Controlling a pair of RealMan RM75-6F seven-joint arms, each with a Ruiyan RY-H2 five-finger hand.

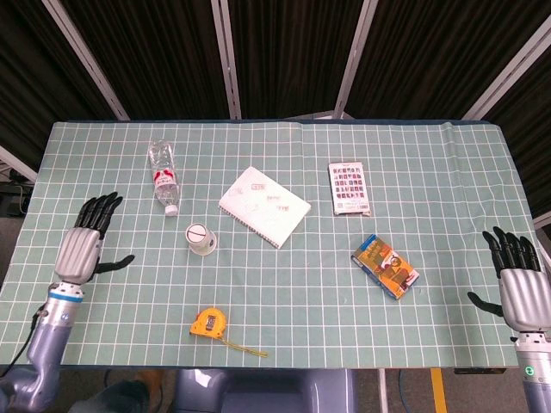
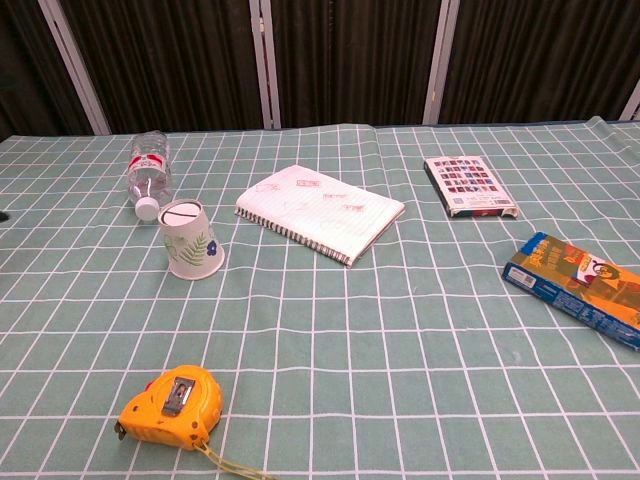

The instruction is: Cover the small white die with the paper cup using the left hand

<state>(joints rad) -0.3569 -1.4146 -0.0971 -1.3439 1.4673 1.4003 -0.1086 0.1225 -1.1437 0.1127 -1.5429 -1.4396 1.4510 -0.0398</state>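
Note:
The paper cup (image 1: 200, 239) stands upside down on the green grid mat, its leaf print facing the chest view (image 2: 190, 241). No white die shows in either view. My left hand (image 1: 81, 247) hovers at the table's left edge, well left of the cup, fingers spread and holding nothing. At the right edge my right hand (image 1: 519, 280) is also spread and empty. Neither hand appears in the chest view.
A water bottle (image 1: 163, 175) lies just behind the cup. A spiral notebook (image 1: 263, 206) sits at centre, a card box (image 1: 349, 188) further right, a colourful packet (image 1: 385, 266) near the right side, and a yellow tape measure (image 1: 209, 323) at the front.

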